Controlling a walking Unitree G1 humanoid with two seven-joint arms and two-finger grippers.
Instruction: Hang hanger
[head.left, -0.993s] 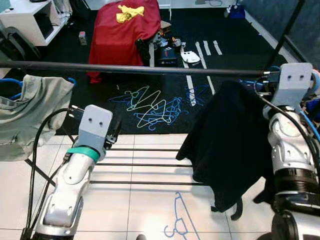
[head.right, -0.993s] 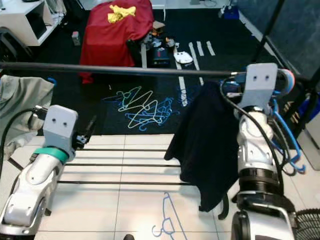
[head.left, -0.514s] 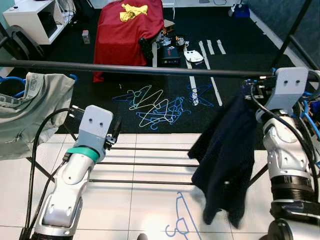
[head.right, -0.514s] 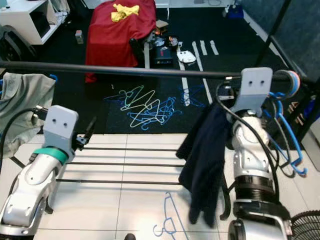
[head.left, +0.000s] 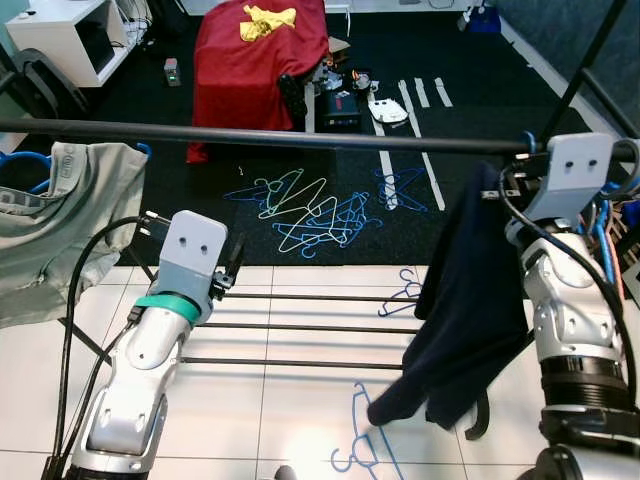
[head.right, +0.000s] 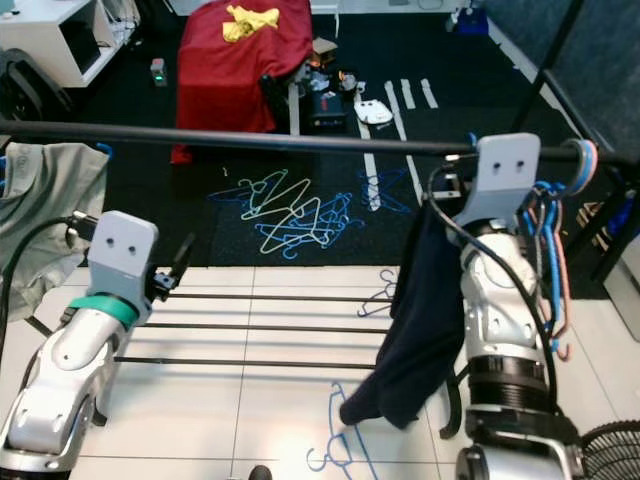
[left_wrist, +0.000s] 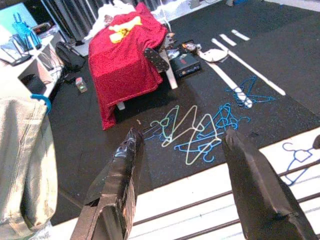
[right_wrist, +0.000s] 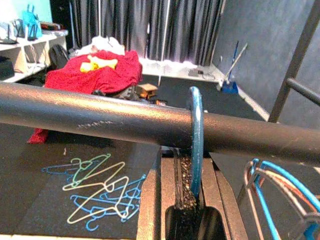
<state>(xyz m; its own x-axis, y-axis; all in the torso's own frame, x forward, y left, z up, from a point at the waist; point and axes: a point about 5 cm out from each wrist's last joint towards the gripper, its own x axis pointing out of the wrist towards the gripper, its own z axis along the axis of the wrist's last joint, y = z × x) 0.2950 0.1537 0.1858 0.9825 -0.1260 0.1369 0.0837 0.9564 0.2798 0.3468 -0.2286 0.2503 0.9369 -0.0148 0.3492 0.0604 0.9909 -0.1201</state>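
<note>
While hooked over the rail (right_wrist: 100, 120): blue hanger (right_wrist: 196, 135), upper right of frame
Hanger load: dark garment (head.left: 470, 310), drooping
Right gripper (right_wrist: 192, 187): clamped on hanger hook
Left gripper (left_wrist: 185, 175): spread wide, empty, lower left

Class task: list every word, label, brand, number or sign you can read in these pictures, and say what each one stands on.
No text is readable here.
Patch at the collar of the grey shirt on the black metal rail: too blurred to read.
Yellow shape on the red cloth: no letters visible.
Blue plastic hanger hook in the right claw: no marking seen.
</note>
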